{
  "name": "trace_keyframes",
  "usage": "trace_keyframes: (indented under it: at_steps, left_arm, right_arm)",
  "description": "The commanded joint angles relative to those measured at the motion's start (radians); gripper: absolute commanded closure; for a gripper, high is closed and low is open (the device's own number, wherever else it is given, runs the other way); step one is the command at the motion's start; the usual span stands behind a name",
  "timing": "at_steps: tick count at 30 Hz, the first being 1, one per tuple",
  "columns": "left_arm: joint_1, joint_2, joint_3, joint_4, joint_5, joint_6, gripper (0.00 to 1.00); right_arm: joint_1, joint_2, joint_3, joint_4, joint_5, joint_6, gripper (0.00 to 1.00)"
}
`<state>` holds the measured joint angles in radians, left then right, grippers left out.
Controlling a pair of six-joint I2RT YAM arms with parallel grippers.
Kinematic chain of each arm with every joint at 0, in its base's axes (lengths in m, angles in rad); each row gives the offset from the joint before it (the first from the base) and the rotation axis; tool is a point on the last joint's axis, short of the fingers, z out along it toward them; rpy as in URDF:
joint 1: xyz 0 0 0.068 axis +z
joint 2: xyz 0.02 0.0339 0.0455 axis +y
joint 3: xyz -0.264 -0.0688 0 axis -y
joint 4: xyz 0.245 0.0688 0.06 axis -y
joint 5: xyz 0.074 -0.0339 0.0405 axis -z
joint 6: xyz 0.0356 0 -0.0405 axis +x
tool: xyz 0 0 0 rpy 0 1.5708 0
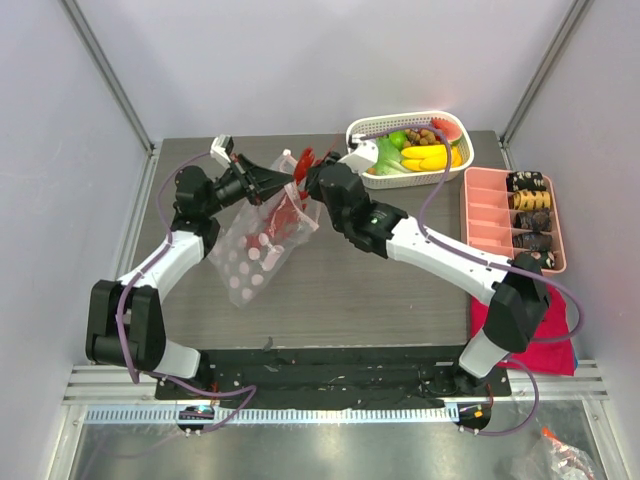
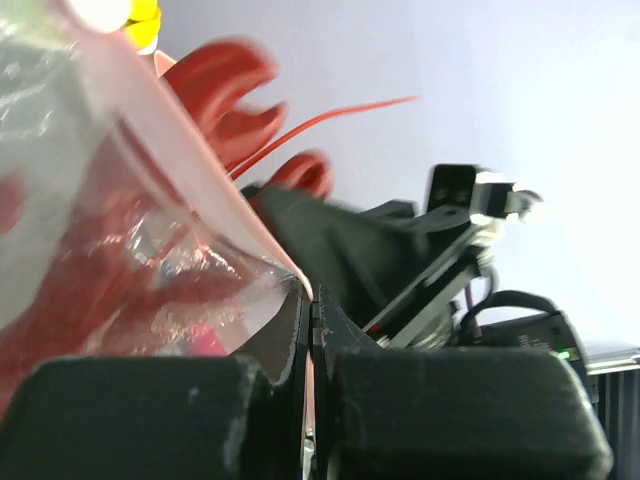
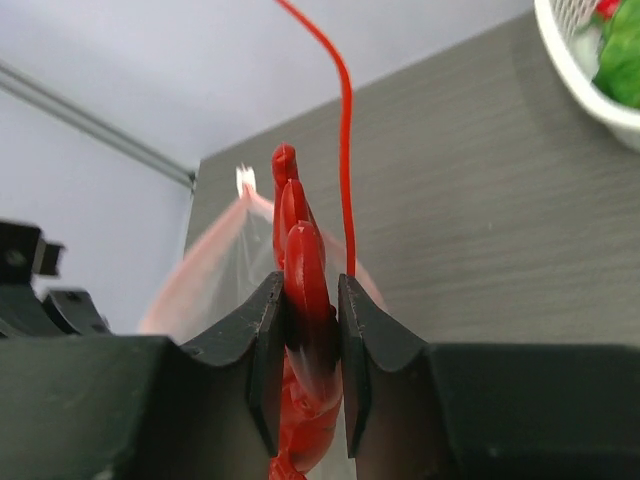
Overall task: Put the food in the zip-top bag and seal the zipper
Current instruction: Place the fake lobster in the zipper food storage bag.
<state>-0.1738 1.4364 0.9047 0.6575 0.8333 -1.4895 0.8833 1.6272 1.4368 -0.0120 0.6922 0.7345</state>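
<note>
- A dark grey bench (image 1: pixel 400 290) seen from above, with 2 robot arms reaching from the near edge toward its far middle.
- The left claw (image 2: pixel 311 330) is pinched narrow on the top edge of the zip-top bag (image 1: pixel 256 250), with plastic caught between its pads.
- The bag is clear with pale dots. Its mouth is lifted at the far end and its lower part trails toward the near left on the bench.
- The zipper (image 2: pixel 190 160) shows as a pale pinkish band along the bag's mouth edge, running into the left claw.
- The right claw (image 3: pixel 312 320) grips a red lobster between its 2 pads, right at the bag's mouth; a thin red string rises from it.
- Red shapes show through the upper part of the bag.
- A white lattice basket (image 1: pixel 452 122) sits at the far right. It holds yellow bananas (image 1: pixel 430 157), a green round fruit (image 1: pixel 398 140), a brown berry cluster (image 1: pixel 428 135) and a red piece (image 1: pixel 447 128).
- A pink compartment tray (image 1: pixel 485 215) lies right of the arms, with dark brown items (image 1: pixel 530 205) filling its right-hand column.
- A red cloth (image 1: pixel 535 340) lies at the near right, beside the right arm's base.
</note>
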Motion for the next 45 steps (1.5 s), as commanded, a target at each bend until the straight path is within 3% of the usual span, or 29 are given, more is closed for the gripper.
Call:
trace_keyframes:
  at_steps: [1,6,10,17,20,24,29,36,41,45]
  left_arm:
    - [0.007,-0.022,0.007,0.119,-0.034,-0.014,1.0]
    - [0.003,-0.01,-0.012,0.168,-0.028,-0.037,1.0]
    - [0.002,-0.002,0.003,0.169,0.001,-0.017,1.0]
    - [-0.001,0.056,0.135,0.14,0.13,0.075,1.0]
    - [-0.012,0.09,0.161,0.232,0.193,0.071,1.0]
    - [-0.038,0.139,0.197,0.358,0.26,0.025,1.0]
    - [-0.05,0.168,0.186,0.467,0.297,-0.011,1.0]
    - [-0.067,0.139,0.158,0.475,0.34,0.044,1.0]
    - [-0.079,0.137,0.169,0.465,0.372,0.072,1.0]
    - [-0.084,0.147,0.217,0.337,0.383,0.121,1.0]
  right_arm:
    - [0.02,-0.064,-0.059,-0.023,-0.105,0.149,0.99]
    - [0.01,-0.052,-0.075,-0.01,-0.193,0.197,0.99]
    - [-0.007,-0.069,-0.107,0.078,-0.395,0.165,0.99]
    - [-0.067,-0.136,-0.165,0.144,-0.624,-0.162,0.99]
    - [-0.137,-0.167,-0.199,0.152,-0.721,-0.236,0.99]
    - [-0.222,-0.181,-0.185,0.155,-1.015,-0.297,0.99]
    - [-0.23,-0.199,-0.179,0.078,-1.322,-0.455,0.99]
    - [-0.227,-0.167,-0.133,-0.215,-1.315,-0.662,0.99]
    - [-0.228,-0.165,-0.127,-0.212,-1.22,-0.708,0.99]
    - [-0.231,-0.167,-0.104,-0.197,-1.104,-0.765,0.99]
